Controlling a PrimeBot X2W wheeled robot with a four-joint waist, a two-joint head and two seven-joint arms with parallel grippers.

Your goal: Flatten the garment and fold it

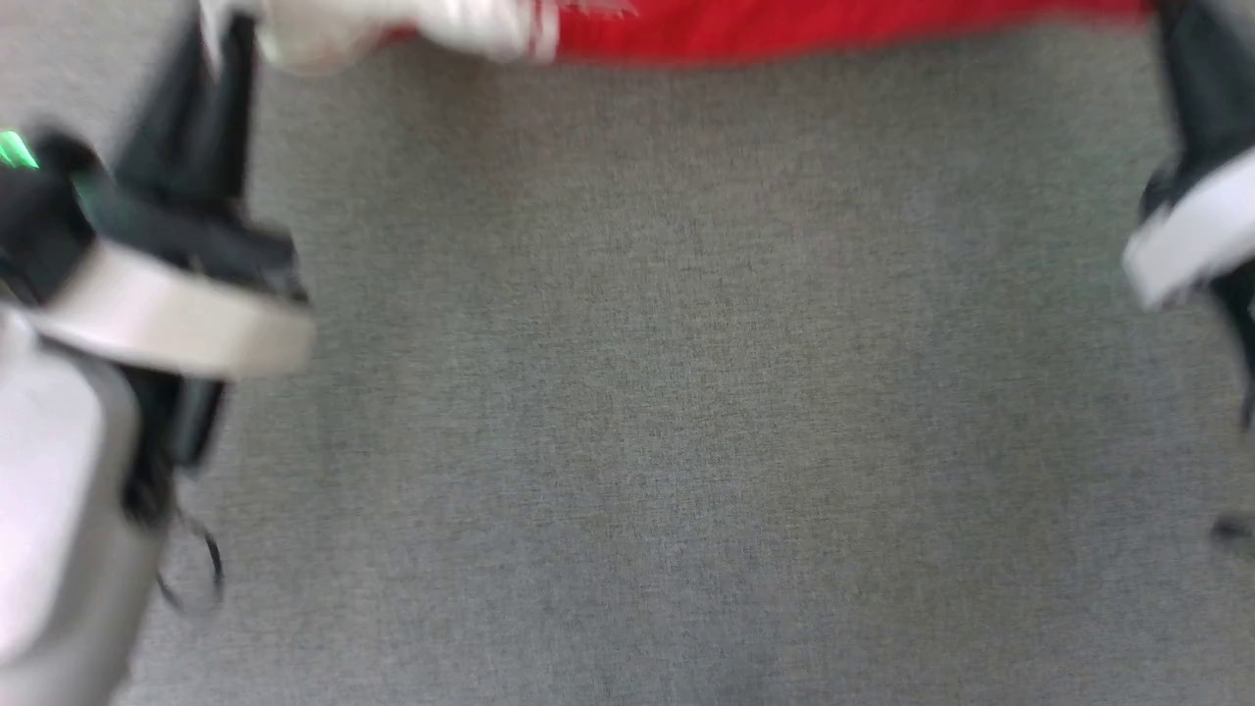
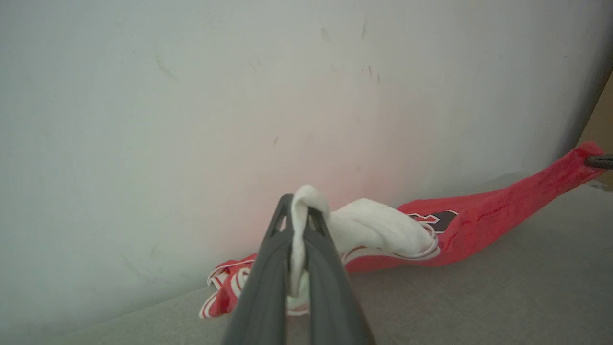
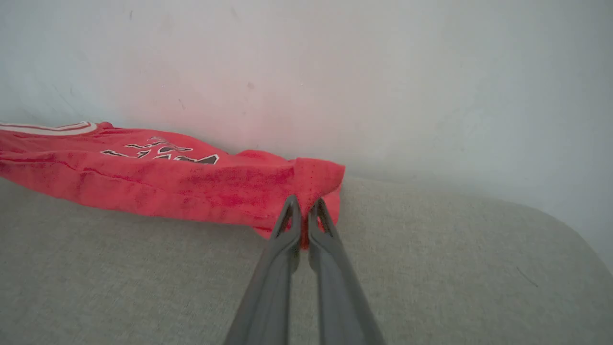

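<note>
The garment (image 1: 784,34), a red jersey with white sleeves, is held up stretched between my two grippers above the grey surface, at the top of the blurred head view. My left gripper (image 2: 299,211) is shut on a white fold of the garment (image 2: 373,227), with striped trim bunched below it. My right gripper (image 3: 304,208) is shut on a red corner of the garment (image 3: 191,179), whose black lettering faces up. The right gripper's dark tip (image 2: 598,162) also pinches the far red end in the left wrist view. In the head view both arms reach up the frame's sides, left (image 1: 211,108), right (image 1: 1201,78).
A grey fabric-covered surface (image 1: 667,392) spreads wide in front of the garment. A pale wall (image 2: 239,96) rises directly behind the garment. The surface's rounded corner (image 3: 550,225) shows to the right of the right gripper.
</note>
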